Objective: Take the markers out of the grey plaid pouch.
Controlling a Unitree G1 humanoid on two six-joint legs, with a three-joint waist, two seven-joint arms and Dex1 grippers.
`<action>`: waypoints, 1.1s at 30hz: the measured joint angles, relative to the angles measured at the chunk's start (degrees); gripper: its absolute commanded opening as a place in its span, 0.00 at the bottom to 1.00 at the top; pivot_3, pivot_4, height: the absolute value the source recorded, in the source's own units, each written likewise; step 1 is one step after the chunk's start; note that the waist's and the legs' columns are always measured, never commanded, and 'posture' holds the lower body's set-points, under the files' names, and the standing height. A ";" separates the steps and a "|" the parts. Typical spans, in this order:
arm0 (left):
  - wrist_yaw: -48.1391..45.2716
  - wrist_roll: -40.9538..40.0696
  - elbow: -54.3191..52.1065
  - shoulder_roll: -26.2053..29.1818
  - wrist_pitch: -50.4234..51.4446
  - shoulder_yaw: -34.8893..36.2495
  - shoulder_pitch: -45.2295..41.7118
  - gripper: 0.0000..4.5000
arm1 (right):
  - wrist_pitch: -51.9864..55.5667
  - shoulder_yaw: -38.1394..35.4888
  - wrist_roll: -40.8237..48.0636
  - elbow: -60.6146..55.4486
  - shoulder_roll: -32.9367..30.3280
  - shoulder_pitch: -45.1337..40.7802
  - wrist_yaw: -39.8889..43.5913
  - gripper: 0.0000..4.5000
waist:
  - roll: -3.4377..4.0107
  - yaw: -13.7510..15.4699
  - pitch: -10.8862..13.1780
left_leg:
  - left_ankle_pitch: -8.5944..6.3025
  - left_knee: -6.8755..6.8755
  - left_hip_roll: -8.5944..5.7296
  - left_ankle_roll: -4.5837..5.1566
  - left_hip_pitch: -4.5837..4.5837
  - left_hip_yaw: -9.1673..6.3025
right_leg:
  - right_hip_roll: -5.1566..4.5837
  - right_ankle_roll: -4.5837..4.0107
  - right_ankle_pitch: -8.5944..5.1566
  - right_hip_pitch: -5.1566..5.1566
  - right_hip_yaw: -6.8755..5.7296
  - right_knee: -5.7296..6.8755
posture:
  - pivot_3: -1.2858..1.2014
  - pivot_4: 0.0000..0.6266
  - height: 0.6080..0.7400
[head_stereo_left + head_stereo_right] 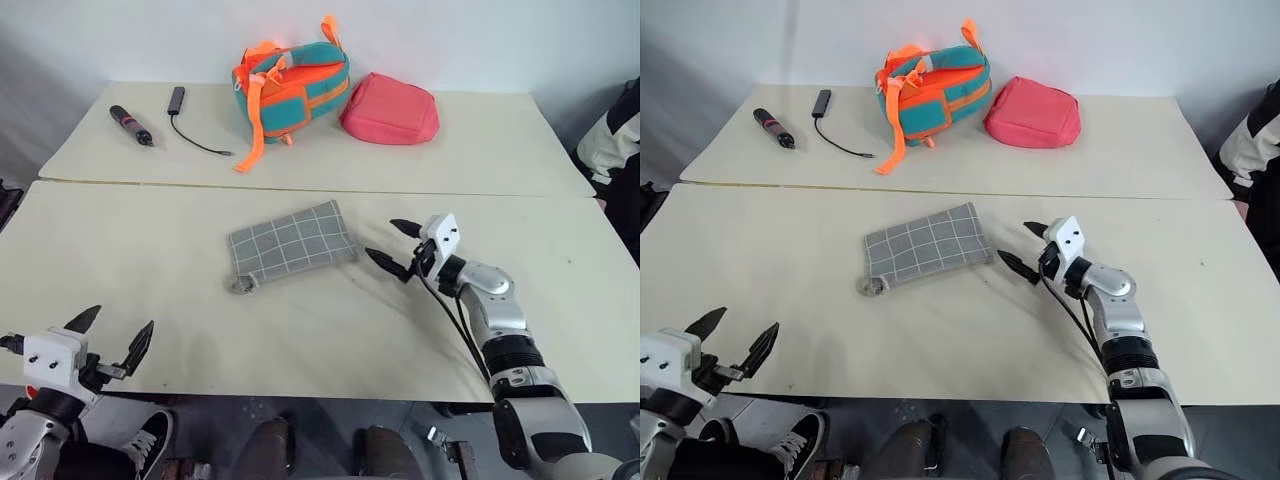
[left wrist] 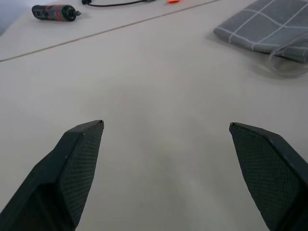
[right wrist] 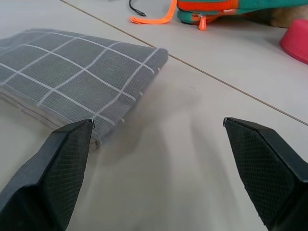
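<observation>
**Pouch closed and flat; both grippers open and empty**

Working left to right, you find the left gripper (image 1: pixel 107 337) at the near left edge of the front table (image 1: pixel 120 250), fingers spread wide, holding nothing, well apart from every object.

On the rear table (image 1: pixel 500 140), far left, lies a dark pen-like stick with red bands (image 1: pixel 131 125). Just right of it lies a small black device with a thin cable (image 1: pixel 185 118). Any print on either is too small to read.

At the centre of the front table lies the grey plaid pouch (image 1: pixel 291 243), flat, turned slightly askew. Its round zip tab (image 1: pixel 240 285) rests on the table at the near left corner. You cannot see inside the pouch, so its contents cannot be confirmed.

Behind it, on the rear table, stands a teal-and-orange bag (image 1: pixel 292 88), an orange strap trailing toward the table seam. A plain pink-red pouch (image 1: pixel 390 110) sits touching or just beside its right side. Neither shows its contents or readable lettering.

The right gripper (image 1: pixel 393 247) hovers just beside the plaid pouch's right end, fingers wide, not touching it.
</observation>
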 measured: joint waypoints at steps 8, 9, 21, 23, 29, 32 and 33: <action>0.24 1.52 0.07 1.97 1.71 -1.07 -3.19 0.99 | 0.05 0.00 0.03 0.00 -0.06 0.00 -0.43 1.00 | -0.01 -0.05 0.00 | -0.03 0.00 0.04 0.01 0.09 0.11 | 0.03 -0.01 0.01 0.02 0.12 0.01 | 0.52 0.24 1.00; 0.01 1.50 0.08 2.11 1.64 -1.08 -3.40 0.99 | 0.09 0.00 0.07 -0.02 -0.06 0.01 -0.44 1.00 | 0.00 -0.10 0.00 | -0.05 -0.01 0.04 0.00 0.12 0.18 | 0.04 0.00 0.01 0.02 0.18 0.01 | 0.52 0.24 1.00; -1.74 8.02 14.12 5.85 -7.57 -8.91 -20.29 1.00 | 5.88 2.80 2.04 -5.93 10.43 -3.95 -4.03 0.23 | 0.00 -0.79 0.00 | -0.12 -0.04 0.22 -0.10 0.39 0.49 | 0.24 -0.06 0.04 -0.03 0.32 0.25 | 0.52 0.24 1.00; -1.75 10.78 18.13 6.83 -10.71 -11.39 -23.89 1.00 | 4.23 4.08 -0.14 -3.55 12.40 -6.43 -6.64 0.06 | -0.01 -1.23 -0.01 | -0.11 -0.07 0.21 -0.10 0.42 0.56 | 0.32 -0.06 0.04 -0.07 0.31 0.30 | 0.52 0.24 1.00; -4.19 16.45 28.18 9.42 -18.59 -18.62 -30.01 1.00 | 0.75 6.99 -7.77 8.61 15.38 -12.12 -15.66 0.01 | -0.06 -1.44 -0.04 | -0.11 -0.19 0.24 -0.09 0.46 0.85 | 0.19 -0.12 0.07 -0.35 0.08 0.52 | 0.52 0.24 1.00; -4.68 20.07 32.90 11.56 -24.98 -21.45 -31.57 1.00 | -0.75 9.73 -12.70 14.12 15.43 -14.12 -19.11 0.01 | -0.11 -1.50 -0.07 | -0.08 -0.27 0.28 -0.04 0.46 1.16 | 0.06 -0.21 0.12 -0.63 -0.17 0.62 | 0.52 0.24 1.00; -4.53 21.02 34.15 12.12 -26.84 -21.96 -32.30 1.00 | -1.57 10.25 -13.63 15.09 15.43 -14.77 -19.81 0.01 | -0.12 -1.50 -0.07 | -0.08 -0.26 0.29 -0.04 0.48 1.20 | 0.04 -0.22 0.12 -0.65 -0.22 0.65 | 0.52 0.24 1.00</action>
